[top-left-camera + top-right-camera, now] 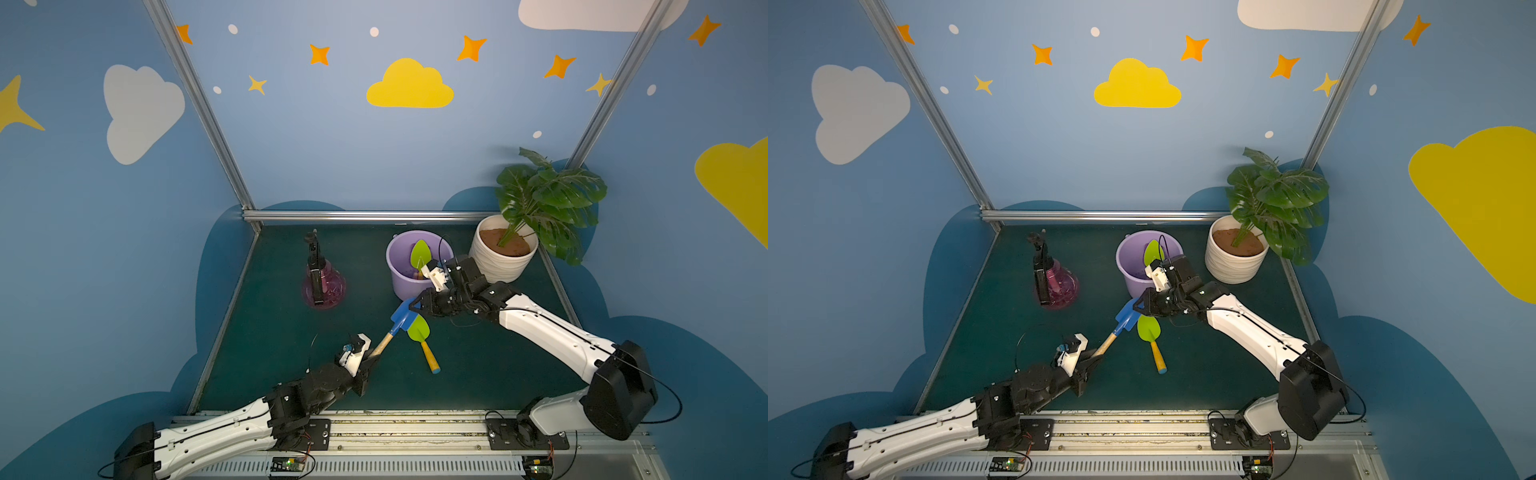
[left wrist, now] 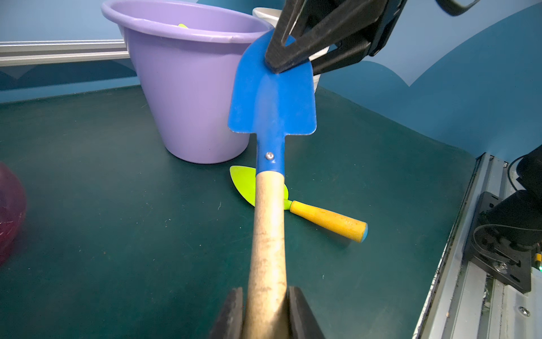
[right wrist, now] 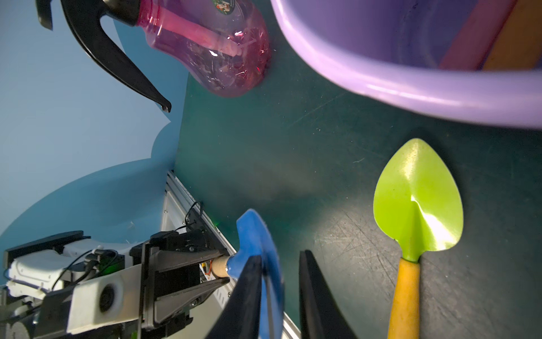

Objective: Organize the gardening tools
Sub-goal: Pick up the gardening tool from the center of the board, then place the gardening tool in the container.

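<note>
Clamped on its wooden handle, the left end effector [image 1: 371,357] holds the blue spade [image 1: 401,318] aloft at the lilac bucket's [image 1: 401,286] near side, seemingly for handover to the right end effector [image 1: 415,307], whose jaws straddle the blade, grip unclear

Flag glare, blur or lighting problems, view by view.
Right wrist: bright glare on the lime-green trowel blade; blue spade blade close up and soft. Left wrist: spade sharp, evenly lit. Both top views: table dim, walls brighter.
</note>
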`<state>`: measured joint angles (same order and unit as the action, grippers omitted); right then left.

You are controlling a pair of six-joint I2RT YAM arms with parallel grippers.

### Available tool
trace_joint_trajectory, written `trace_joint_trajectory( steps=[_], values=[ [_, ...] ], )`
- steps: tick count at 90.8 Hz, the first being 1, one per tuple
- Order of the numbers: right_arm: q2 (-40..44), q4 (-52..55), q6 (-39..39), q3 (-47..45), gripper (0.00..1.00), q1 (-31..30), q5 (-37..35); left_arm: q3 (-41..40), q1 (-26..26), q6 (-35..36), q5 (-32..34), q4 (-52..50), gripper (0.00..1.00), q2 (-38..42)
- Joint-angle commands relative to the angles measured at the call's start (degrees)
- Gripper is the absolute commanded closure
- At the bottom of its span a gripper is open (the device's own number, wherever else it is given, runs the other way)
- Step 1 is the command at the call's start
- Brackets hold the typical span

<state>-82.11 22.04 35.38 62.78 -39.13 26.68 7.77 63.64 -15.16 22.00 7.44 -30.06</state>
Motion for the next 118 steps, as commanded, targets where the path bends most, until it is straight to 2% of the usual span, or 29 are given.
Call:
trace_joint_trajectory(
  steps=[1, 21, 27, 51, 59, 85, 118],
  values=[
    [-0.5, -0.8, -0.5, 1.7, 0.81, -0.4, 0.5, -0.1, -0.3, 0.7, -0.3, 2.6, 0.97, 0.0],
    [-0.5, -0.5, -0.9, 2.2, 0.96, -0.5, 0.6, 0.0, -0.3, 0.5, -0.2, 2.5, 0.94, -0.4],
    [-0.5, -0.3, -1.2, 2.4, 1.00, -0.5, 0.7, 0.0, -0.3, 0.3, -0.2, 2.6, 0.85, -0.6],
    [-0.6, 4.1, -6.2, 6.7, 1.00, -0.2, -0.7, 0.0, -0.3, -0.4, -0.1, 2.8, 0.50, -0.4],
    [-0.9, 7.6, -9.9, 10.0, 1.00, 0.6, -2.0, 0.0, -0.3, -0.7, 0.2, 2.7, 0.42, -0.3],
    [-1.0, 12.1, -20.5, 18.7, 1.00, 5.7, -2.9, -0.3, -0.3, -1.4, 0.2, 2.5, 0.39, -0.3],
    [-0.8, 12.8, -26.9, 28.8, 1.00, 11.8, -4.0, -1.0, -0.3, -1.8, 0.3, 2.6, 0.39, -0.3]
  ],
)
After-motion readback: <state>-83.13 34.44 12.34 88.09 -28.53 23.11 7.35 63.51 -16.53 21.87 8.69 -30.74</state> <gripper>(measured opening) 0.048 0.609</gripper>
